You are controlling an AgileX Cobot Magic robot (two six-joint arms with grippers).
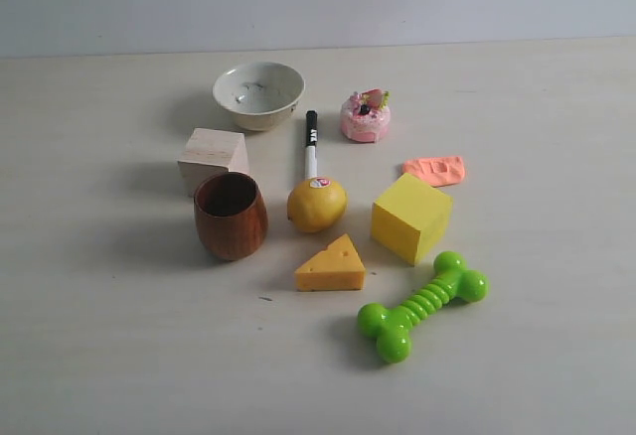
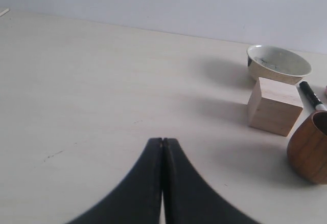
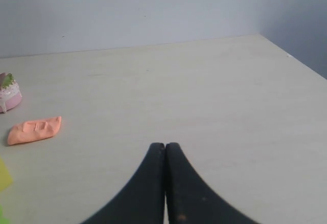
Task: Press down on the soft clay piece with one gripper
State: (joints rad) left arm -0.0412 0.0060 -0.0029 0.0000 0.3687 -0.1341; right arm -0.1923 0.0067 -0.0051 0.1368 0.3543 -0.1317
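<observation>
- Your right gripper [image 3: 164, 146] has its fingers pressed together with nothing between them. The left gripper [image 2: 162, 141] is the same.
- Nearest the camera in the exterior view lies the green bone toy [image 1: 422, 305], then the cheese wedge [image 1: 331, 265] and the yellow cube [image 1: 409, 217].
- The clay piece [image 1: 434, 170] lies flat on the table [image 1: 119, 356] just behind the cube, not touching it and well apart from your right gripper. Its top seems faintly dented, though that is hard to tell.
- Farther back stand the pink cake toy [image 1: 365, 117] and the bowl [image 1: 258, 94].

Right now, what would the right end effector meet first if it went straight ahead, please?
Probably nothing: ahead of the right end effector lies only bare table up to the wall. The clay sits off to one side.
</observation>
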